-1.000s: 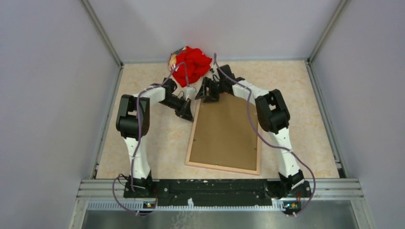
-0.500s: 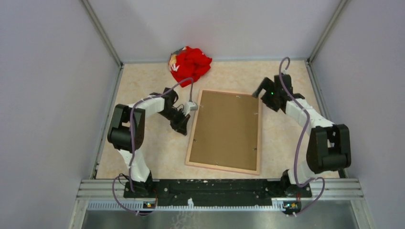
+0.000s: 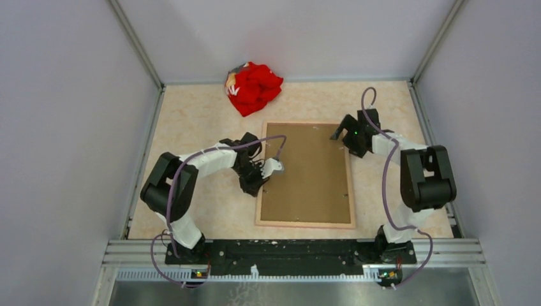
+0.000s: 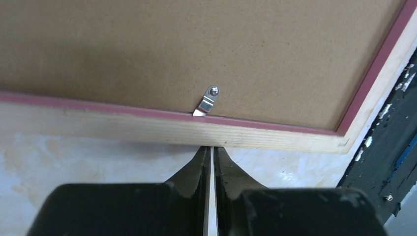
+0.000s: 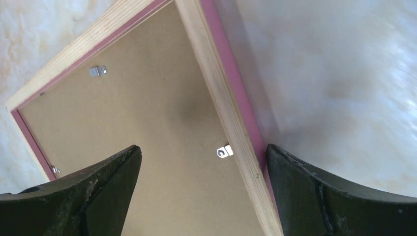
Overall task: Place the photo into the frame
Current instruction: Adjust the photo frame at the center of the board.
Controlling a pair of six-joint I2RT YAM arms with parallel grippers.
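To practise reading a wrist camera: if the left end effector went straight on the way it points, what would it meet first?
Most likely the light wood rail of the frame, just before the metal clip. The shut left end effector looks nearly against it, though depth is unclear.

The top view is lit evenly and softly from above; the desk (image 3: 185, 115) is rendered bright and pale, and only faint, soft-edged shadows are cast on it. In the left wrist view the frame (image 4: 147, 128) is held in sharp focus, its wood grain resolved, and a small glint is caught on the metal clip (image 4: 209, 101). In the right wrist view the desk at the upper right is smeared by blur, and a diffuse shadow is laid across the hardboard backing (image 5: 162, 147).
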